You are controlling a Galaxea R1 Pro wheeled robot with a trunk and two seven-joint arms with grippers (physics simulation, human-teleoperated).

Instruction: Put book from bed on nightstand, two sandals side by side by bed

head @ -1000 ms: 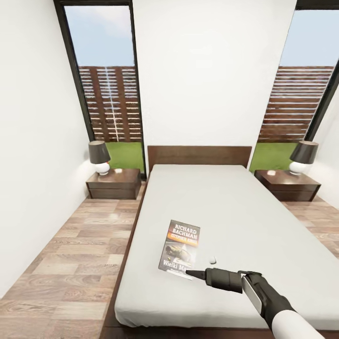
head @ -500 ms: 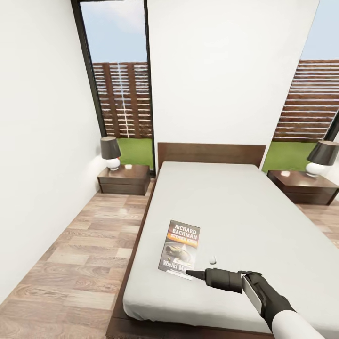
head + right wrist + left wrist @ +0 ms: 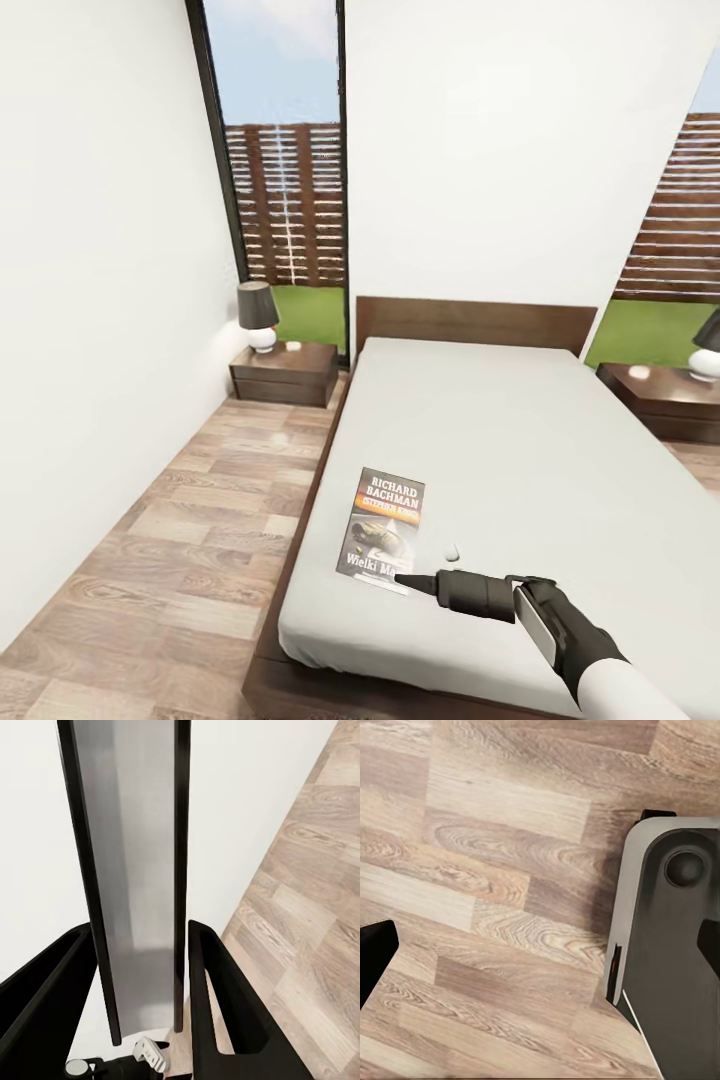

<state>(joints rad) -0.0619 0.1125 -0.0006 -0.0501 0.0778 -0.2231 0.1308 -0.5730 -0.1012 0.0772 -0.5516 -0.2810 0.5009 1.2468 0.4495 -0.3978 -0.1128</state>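
My right gripper (image 3: 402,578) squeezes the bottom edge of the thin dark book with the orange band (image 3: 383,528), which sticks out past the jaws. I should keep it level and steer toward the low dark-brown nightstand (image 3: 287,372), far ahead. My left gripper's jaws, I cannot tell.

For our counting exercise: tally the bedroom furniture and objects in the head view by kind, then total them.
Beds: 1
Nightstands: 2
Lamps: 2
Books: 1
Total: 6
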